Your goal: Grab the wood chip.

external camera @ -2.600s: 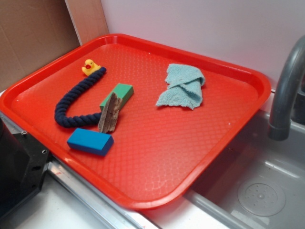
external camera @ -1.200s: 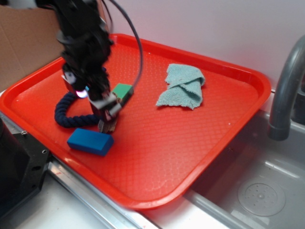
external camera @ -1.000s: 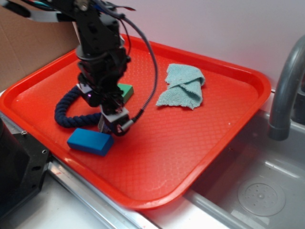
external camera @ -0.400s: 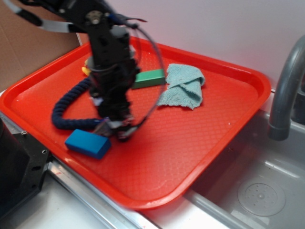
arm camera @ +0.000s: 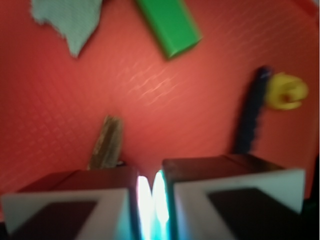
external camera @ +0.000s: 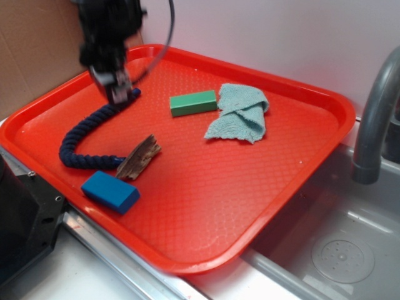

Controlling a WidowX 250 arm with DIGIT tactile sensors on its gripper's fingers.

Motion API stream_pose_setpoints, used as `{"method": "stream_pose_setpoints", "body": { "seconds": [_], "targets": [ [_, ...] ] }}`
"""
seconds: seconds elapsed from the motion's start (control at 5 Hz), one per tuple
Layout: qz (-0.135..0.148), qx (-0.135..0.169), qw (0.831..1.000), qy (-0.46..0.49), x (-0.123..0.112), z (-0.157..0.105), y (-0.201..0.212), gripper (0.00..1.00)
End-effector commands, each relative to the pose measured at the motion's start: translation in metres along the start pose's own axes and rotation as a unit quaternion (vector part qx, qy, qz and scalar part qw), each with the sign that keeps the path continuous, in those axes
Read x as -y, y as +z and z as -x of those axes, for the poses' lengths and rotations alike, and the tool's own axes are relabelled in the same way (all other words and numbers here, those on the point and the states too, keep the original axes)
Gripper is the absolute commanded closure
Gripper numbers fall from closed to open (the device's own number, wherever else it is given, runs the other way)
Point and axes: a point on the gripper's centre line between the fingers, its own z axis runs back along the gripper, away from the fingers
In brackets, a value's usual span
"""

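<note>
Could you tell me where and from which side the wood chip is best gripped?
Probably its middle, from straight above, fingers across its narrow width. The wood chip lies flat on the tray, its lower end near the rope and blue block, so the mid-length is freest.

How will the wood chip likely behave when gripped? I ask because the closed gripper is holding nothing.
The wood chip looks thin and splintery with jagged ends, so it is probably stiff, light and somewhat brittle. It lies flat on the red tray, so it seems unlikely to roll but may slide or twist. The gripper hangs above the rope, empty.
</note>
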Motion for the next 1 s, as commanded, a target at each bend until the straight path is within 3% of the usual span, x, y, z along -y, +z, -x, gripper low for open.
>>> {"method": "stream_pose_setpoints", "body": {
  "seconds": [0.0,0.2,0.4,0.8],
  "targets": [
    [0.026,0.025,0.999,0.039,-0.02,-0.011,0.007,0.0],
    [0.022,0.016,0.998,0.056,-0.003,-0.016,-0.035,0.0],
    [0.036,-0.009,0.999,0.036,0.01,-0.019,-0.069,0.0],
    [0.022,-0.008,1.0,0.014,0.031,-0.013,-0.099,0.0]
  ]
}}
